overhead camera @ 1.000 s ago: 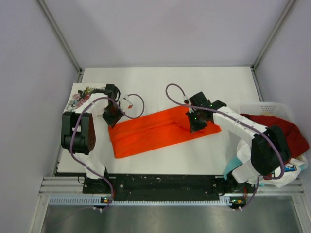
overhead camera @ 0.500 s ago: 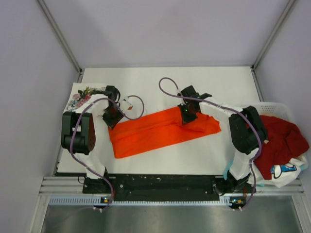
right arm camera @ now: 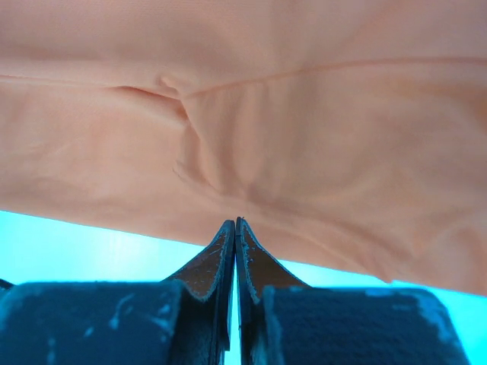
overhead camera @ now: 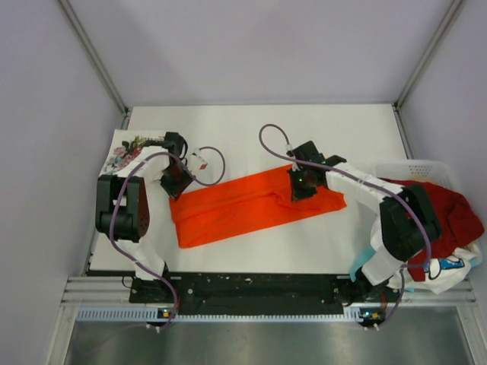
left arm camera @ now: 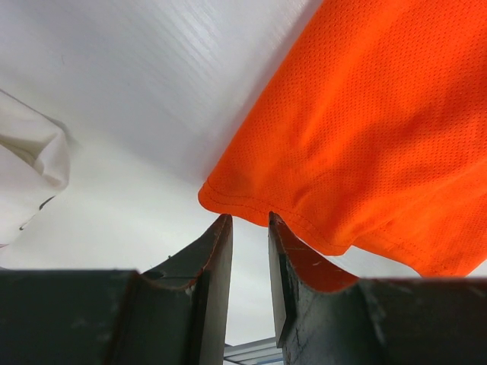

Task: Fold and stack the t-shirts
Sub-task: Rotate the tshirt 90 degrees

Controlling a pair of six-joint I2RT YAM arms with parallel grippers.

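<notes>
The bright orange-red t-shirt (overhead camera: 236,209) lies folded into a long band across the table's middle. My left gripper (overhead camera: 176,182) sits at its upper left corner. In the left wrist view the left gripper (left arm camera: 249,220) is open by a narrow gap, with the orange hem (left arm camera: 365,137) just past the tips. My right gripper (overhead camera: 299,186) rests on the band's right part. Seen from the right wrist, the right gripper (right arm camera: 236,222) is shut, tips against the wrinkled cloth (right arm camera: 243,114). The white flower-print t-shirt (overhead camera: 125,150) lies far left. The dark red t-shirt (overhead camera: 449,209) is heaped at the right.
A white lattice basket (overhead camera: 415,167) at the right edge holds the dark red shirt and a white garment with blue print (overhead camera: 445,268). A white cloth edge (left arm camera: 30,163) shows left of my left fingers. Purple cables loop above both wrists.
My right gripper slid left over the orange shirt, then came back a little right and nearer. The left gripper stayed at the corner.
</notes>
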